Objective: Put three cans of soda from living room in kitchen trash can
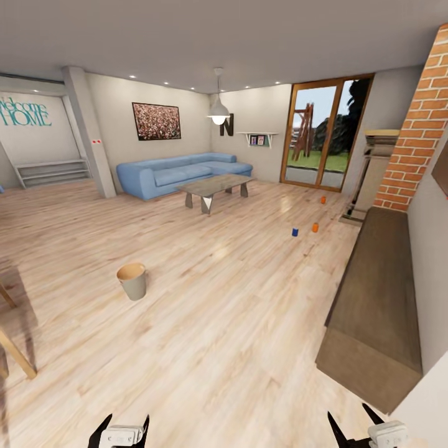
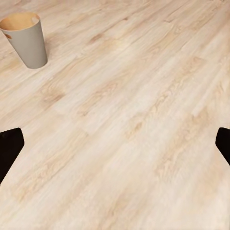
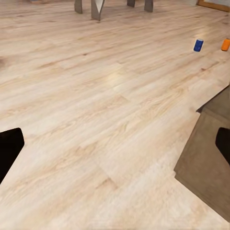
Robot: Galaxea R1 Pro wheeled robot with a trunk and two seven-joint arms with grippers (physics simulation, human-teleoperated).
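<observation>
Three cans of soda stand on the light wood floor far ahead to the right: a blue can [image 1: 295, 231] [image 3: 198, 45], an orange can [image 1: 315, 228] [image 3: 225, 44] beside it, and another orange can [image 1: 323, 200] farther back near the glass door. The pale grey trash can [image 1: 132, 280] [image 2: 27, 40], brown inside, stands upright on the floor to the left of centre. My left gripper [image 1: 119, 434] and right gripper [image 1: 359, 429] hang low at the near edge, both open and empty, far from the cans and the bin.
A long low dark-brown cabinet [image 1: 374, 311] [image 3: 209, 160] runs along the right wall by the brick fireplace [image 1: 417, 130]. A coffee table [image 1: 214, 186] and blue sofa [image 1: 180, 174] stand at the back. Wooden legs [image 1: 15, 351] cross the left edge.
</observation>
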